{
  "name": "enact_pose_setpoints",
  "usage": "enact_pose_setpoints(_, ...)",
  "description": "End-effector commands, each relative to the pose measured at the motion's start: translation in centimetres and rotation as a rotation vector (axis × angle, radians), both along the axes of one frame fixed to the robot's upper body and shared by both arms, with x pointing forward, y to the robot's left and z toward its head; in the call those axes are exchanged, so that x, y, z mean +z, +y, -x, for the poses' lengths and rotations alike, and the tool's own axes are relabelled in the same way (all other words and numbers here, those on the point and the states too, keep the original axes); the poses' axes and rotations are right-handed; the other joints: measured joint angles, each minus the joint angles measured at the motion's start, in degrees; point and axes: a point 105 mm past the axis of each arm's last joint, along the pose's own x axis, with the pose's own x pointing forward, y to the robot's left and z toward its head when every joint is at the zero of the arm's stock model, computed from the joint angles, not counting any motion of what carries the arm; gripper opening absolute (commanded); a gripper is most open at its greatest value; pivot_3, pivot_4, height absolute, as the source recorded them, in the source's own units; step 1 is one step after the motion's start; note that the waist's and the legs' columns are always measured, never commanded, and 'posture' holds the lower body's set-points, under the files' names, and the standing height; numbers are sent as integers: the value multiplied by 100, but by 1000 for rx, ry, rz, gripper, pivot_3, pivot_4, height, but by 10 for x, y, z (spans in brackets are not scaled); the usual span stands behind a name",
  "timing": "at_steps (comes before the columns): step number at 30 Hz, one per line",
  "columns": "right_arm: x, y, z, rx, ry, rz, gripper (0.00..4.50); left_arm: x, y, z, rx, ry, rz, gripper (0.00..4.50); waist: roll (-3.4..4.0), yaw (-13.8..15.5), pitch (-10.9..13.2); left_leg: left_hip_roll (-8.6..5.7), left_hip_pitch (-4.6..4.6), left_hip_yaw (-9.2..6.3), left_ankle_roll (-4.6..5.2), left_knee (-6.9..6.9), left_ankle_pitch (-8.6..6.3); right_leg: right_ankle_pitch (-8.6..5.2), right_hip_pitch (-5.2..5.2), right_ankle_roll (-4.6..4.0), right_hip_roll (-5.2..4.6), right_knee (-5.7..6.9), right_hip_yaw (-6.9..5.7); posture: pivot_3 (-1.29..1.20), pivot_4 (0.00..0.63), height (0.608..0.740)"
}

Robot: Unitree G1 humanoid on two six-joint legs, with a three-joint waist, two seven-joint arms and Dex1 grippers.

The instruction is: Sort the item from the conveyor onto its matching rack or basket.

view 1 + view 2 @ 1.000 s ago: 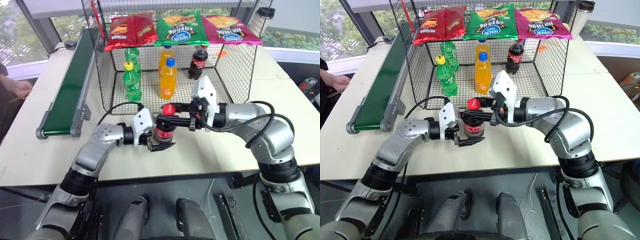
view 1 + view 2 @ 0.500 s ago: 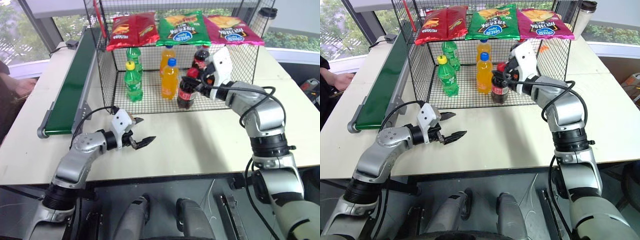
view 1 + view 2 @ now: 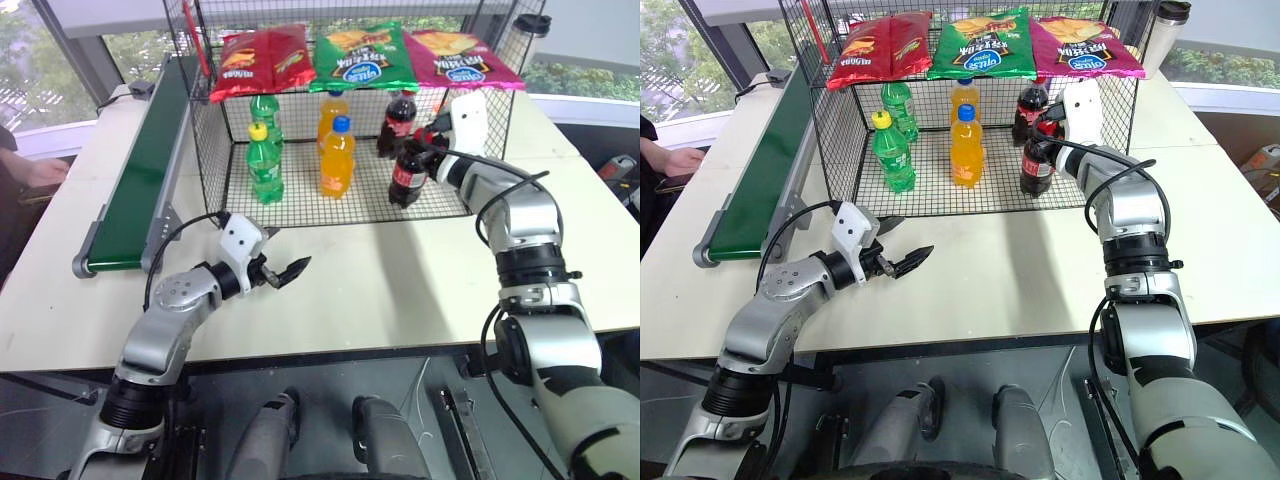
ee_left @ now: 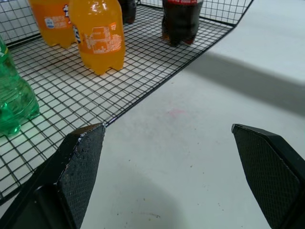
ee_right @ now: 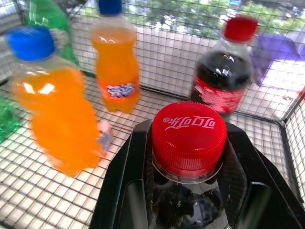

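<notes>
While the cola bottle [image 3: 1036, 160] hangs by its neck in the clenched right gripper [image 5: 188, 157], inside the wire cage [image 3: 1110, 110] in front of a second cola bottle [image 3: 1029, 108], it should be lowered upright to the mesh floor before release. Placement beside its match, apart from the orange bottles [image 3: 966, 146], looks best; the left gripper [image 3: 902, 250] hovers spread and empty over the table [image 3: 1020, 270].

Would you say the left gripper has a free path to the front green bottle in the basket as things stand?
Probably yes: the left gripper is open and empty over bare table, and the basket has an open front facing it, with the front green bottle near that edge.
</notes>
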Motion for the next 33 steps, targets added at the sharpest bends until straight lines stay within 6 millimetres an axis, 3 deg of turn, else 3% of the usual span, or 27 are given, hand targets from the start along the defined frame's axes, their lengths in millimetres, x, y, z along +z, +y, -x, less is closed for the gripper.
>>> enact_pose_setpoints(1,33,-2,-1,-14,-116,-4,1170,9,-5,4,-15,-44,4,4420,0,3,0,0,0,0,0,0,0,0,0,0,0,1,0,0,150,738)
enact_pose_setpoints(10,21,-6,-5,-29,-112,8,1170,8,-5,2,-4,-49,4,4420,0,3,0,0,3,0,-1,1,1,0,0,0,0,8,1,0,150,738)
enact_pose_setpoints(17,22,-5,-5,-21,-110,0,4465,7,-6,3,-2,-48,5,4500,0,-3,0,0,7,0,-2,4,2,-2,0,-3,0,19,2,0,150,738)
enact_pose_setpoints(29,24,-12,-2,-32,-97,42,4465,6,-5,3,5,-44,4,4500,0,3,0,0,8,0,-3,4,2,-2,0,-3,0,22,3,0,150,738)
enact_pose_setpoints(33,10,-19,8,4,-28,149,4465,5,-4,4,8,-41,4,4500,0,18,0,0,7,0,-3,5,2,-3,0,-5,0,21,3,0,150,738)
